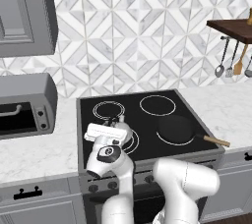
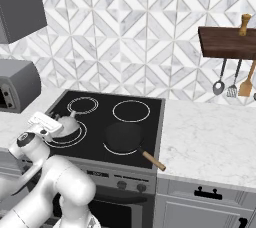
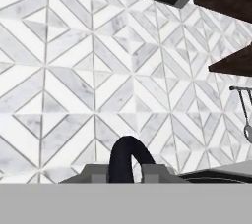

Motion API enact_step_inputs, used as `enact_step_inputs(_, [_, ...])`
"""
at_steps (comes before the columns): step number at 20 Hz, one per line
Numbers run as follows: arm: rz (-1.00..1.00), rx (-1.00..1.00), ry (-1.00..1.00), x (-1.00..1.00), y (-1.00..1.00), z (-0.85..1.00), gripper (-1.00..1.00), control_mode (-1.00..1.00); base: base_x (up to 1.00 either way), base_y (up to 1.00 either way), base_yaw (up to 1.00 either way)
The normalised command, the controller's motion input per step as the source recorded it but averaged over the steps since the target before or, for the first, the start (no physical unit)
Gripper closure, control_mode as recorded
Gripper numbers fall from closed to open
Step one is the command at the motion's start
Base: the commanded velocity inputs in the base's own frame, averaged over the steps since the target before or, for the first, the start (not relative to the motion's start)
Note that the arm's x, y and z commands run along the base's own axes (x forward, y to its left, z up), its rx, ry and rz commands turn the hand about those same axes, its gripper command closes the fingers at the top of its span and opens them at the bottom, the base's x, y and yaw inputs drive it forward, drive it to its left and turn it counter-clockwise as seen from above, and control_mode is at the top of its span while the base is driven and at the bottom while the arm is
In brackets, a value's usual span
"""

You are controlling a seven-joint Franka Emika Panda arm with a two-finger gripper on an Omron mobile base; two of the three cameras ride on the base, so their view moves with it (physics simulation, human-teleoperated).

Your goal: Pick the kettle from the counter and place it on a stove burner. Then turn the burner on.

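The glossy white-grey kettle (image 1: 125, 129) (image 2: 68, 125) sits on the stove burner (image 1: 133, 142) (image 2: 75, 137), the large double-ring circle at the front left of the black cooktop. My gripper (image 1: 118, 125) (image 2: 56, 120) (image 3: 128, 172) reaches in level from the front and is shut on the kettle's dark arched handle (image 3: 129, 153), which stands between the two fingertips in the hand view. My white hand hides much of the kettle's body in the left base view. The white marble counter (image 1: 39, 154) (image 2: 210, 142) flanks the stove on both sides.
A black frying pan (image 1: 175, 128) (image 2: 124, 137) with a wooden handle lies on the front right burner. A grey toaster oven (image 1: 24, 105) stands on the left counter. Utensils (image 1: 231, 63) (image 2: 232, 86) hang under a wooden shelf at right. Stove knobs (image 2: 120, 184) line the front panel.
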Motion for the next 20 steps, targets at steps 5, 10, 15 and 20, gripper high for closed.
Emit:
enact_step_inputs(5, [0.0, 0.0, 0.0, 0.0, 0.0, 0.0, -1.0, -1.0, 0.0, 0.0, 0.0])
enact_step_inputs(10, [0.0, 0.01, -0.01, -0.06, 0.0, 0.19, -1.0, -1.0, 0.0, 0.0, 0.0])
enact_step_inputs(15, [0.0, 0.0, 0.0, -0.3, 0.0, 0.48, -1.0, -1.0, 0.0, 0.0, 0.0])
enact_step_inputs(20, [0.0, 0.0, 0.0, -0.82, 0.0, 0.52, -1.0, -1.0, 0.0, 0.0, 0.0])
